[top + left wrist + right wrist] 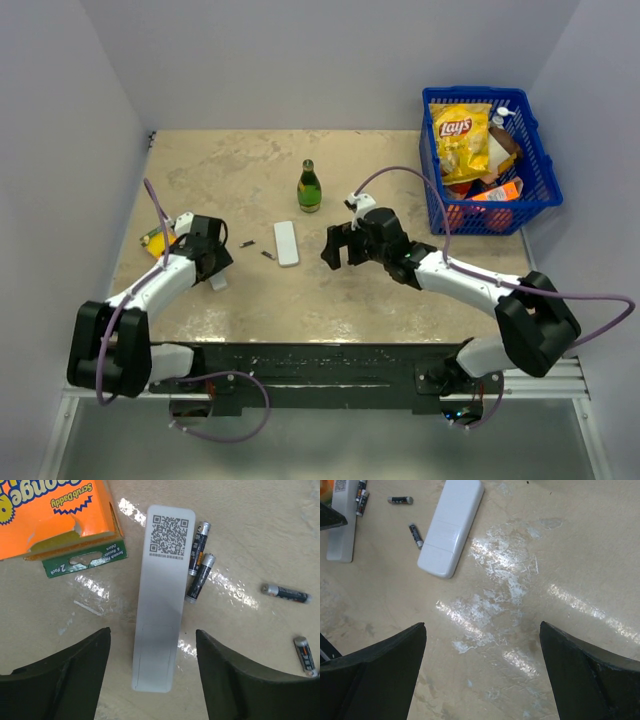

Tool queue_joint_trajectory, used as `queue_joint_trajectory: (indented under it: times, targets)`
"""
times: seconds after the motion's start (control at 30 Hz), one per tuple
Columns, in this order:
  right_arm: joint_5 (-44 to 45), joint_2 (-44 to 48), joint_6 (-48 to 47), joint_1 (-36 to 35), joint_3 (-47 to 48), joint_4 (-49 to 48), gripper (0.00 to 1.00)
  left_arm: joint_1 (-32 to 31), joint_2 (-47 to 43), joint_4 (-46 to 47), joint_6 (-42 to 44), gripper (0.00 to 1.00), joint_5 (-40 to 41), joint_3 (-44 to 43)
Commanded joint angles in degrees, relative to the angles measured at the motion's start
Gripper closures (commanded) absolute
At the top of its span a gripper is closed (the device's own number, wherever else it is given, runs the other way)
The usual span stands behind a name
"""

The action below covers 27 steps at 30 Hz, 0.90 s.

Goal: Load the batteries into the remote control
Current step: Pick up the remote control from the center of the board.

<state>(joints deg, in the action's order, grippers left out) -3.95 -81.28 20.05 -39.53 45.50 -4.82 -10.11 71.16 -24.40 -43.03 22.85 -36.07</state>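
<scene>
Jaws apart astride the white bar (162, 600), our left gripper (152, 642) looks set to grasp it; right gripper (482, 625) gapes, empty.

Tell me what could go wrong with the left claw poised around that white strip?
The left gripper straddles the flat white strip; closing could skid it along the table rather than lift it. Two batteries lie against the strip's edge, so a shove might roll them away.
</scene>
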Motion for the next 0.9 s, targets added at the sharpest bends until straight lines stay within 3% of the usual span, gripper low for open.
queue_joint_trajectory:
  times: [0.0, 0.07, 0.23, 0.73, 0.87]
  targets:
    - [1.74, 2.35, -1.33, -0.11, -1.46, -3.88, 0.02, 0.44, 5.56, 0.77, -3.73, 0.31, 4.04, -5.05]
    - [1.84, 2.70, -1.42, -0.02, -2.16, -4.58, 0.02, 0.44, 6.97, -0.20, -4.00, 0.37, 4.04, -5.76]
    - [1.13, 2.53, -0.98, -0.11, -2.87, -5.99, 0.02, 0.18, 7.51, 0.14, -4.17, 0.40, 2.46, -4.53]
    - [1.66, 4.11, -1.16, -0.11, -4.19, -7.13, 0.02, -1.40, 10.76, 0.67, -4.26, 0.45, 0.53, -1.98]
    - [1.75, 4.11, -1.16, -0.02, -4.36, -7.31, 0.03, -1.93, 10.32, 0.24, -4.43, 0.57, -0.09, -1.98]
